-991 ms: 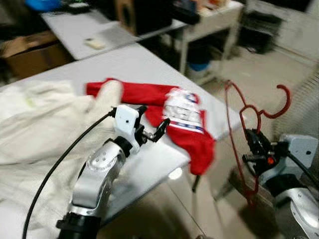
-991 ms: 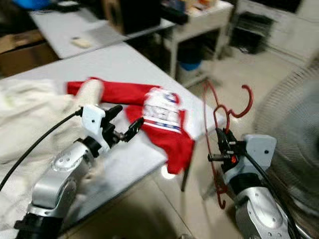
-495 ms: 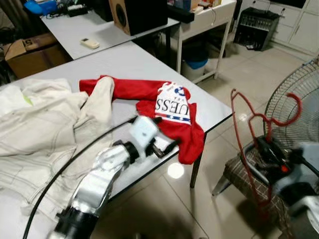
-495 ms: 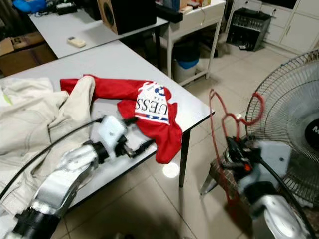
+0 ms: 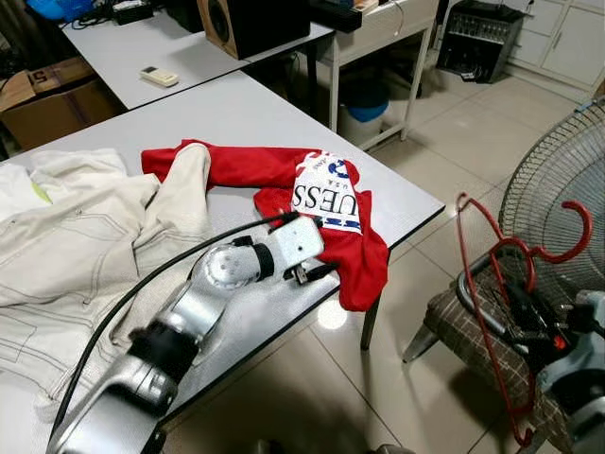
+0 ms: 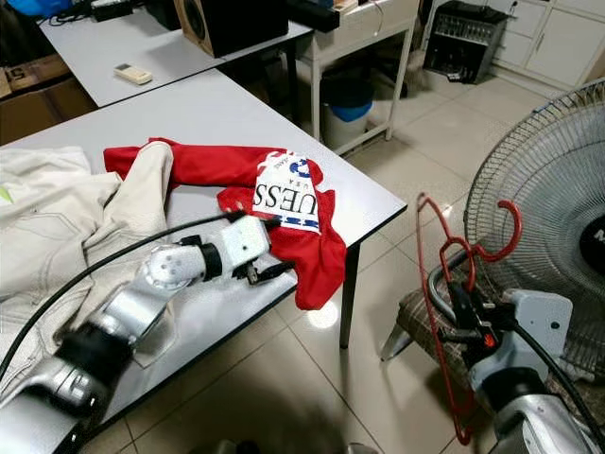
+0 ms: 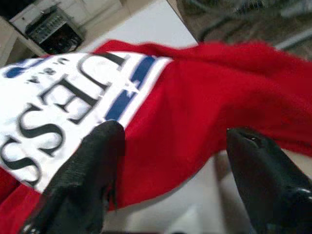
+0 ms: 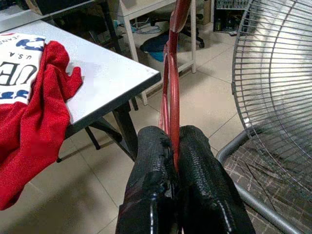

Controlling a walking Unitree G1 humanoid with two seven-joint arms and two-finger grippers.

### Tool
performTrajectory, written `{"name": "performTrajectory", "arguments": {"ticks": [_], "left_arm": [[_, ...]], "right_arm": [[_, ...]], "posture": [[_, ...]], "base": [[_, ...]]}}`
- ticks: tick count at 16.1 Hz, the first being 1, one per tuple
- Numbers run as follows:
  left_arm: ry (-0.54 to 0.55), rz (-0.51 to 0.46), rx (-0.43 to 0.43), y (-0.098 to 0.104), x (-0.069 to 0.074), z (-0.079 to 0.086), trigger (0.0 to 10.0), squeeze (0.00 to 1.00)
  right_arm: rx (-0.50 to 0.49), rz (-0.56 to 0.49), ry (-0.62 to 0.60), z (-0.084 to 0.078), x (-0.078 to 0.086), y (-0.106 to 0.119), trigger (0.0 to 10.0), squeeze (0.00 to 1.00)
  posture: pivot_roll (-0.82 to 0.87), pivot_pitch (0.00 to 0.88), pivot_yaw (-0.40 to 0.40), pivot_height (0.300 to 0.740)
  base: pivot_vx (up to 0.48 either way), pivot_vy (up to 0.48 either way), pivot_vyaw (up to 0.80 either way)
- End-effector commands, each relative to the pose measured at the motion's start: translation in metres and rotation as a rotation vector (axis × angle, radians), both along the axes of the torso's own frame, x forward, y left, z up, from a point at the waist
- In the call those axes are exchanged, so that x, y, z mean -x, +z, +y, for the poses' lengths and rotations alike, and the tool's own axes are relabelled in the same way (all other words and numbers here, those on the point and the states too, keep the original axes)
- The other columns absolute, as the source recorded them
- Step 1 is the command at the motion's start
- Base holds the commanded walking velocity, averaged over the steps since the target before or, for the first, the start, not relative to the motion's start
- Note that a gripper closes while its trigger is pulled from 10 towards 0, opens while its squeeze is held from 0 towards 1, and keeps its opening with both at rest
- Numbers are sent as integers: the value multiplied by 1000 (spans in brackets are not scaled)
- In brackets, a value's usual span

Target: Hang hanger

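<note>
A: Where is the red hanger (image 6: pixel 460 312)?

B: In the right end effector (image 8: pixel 173 146), off the tabletop (image 5: pixel 236 109) to the robot's right. The two black fingers are pinched tight on the wire just under the neck. The hook points up and away toward the standing fan (image 6: pixel 558 203), and the rest of the frame reaches both above and below the fingers, above the floor.

A: And the left end effector (image 7: pixel 170 141)?

B: Its fingers stand wide apart, holding nothing. It hovers over the near corner of the tabletop, tips right over the red T-shirt (image 5: pixel 345 241); I can't tell whether they touch the cloth.

A: How do the edges lie?

B: The shirt's lower part droops over the tabletop's near edge, by the corner leg. A cream jacket (image 5: pixel 80 241) is heaped to the robot's left, one sleeve crossing the shirt's sleeve. Bare tiled floor (image 6: pixel 284 378) opens between the tabletop and the fan. The hanger sits just in front of the fan's wire grille, above a patterned chair seat (image 5: pixel 473 345).

A: Any writing?

B: The shirt's white print shows "UESS" in large black letters, with blue and red stripes and small "U.S.A." lettering beside it. On the farther desk lie a white remote (image 5: pixel 158 77) and a black speaker (image 5: pixel 250 21).
</note>
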State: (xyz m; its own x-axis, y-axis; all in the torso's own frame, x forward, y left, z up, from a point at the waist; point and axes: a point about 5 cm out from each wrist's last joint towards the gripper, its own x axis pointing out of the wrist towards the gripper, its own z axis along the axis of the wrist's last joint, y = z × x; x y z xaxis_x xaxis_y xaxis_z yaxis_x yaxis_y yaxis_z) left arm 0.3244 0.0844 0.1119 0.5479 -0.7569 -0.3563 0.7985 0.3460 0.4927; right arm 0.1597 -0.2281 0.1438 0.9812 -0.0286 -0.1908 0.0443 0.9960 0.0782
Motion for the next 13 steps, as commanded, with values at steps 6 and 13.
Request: {"name": "performTrajectory", "arguments": {"ticks": [6, 13], "left_arm": [[-32, -2, -72, -11, -7, 12, 0, 0], [-65, 13, -13, -10, -9, 3, 0, 0]], "right_arm": [[38, -53, -4, -1, 1, 8, 10000, 0], [45, -64, 24, 3, -4, 6, 10000, 0]], "posture": [[-205, 67, 118, 740], [-197, 53, 111, 740]], "base": [[0, 0, 0], [0, 0, 0]]}}
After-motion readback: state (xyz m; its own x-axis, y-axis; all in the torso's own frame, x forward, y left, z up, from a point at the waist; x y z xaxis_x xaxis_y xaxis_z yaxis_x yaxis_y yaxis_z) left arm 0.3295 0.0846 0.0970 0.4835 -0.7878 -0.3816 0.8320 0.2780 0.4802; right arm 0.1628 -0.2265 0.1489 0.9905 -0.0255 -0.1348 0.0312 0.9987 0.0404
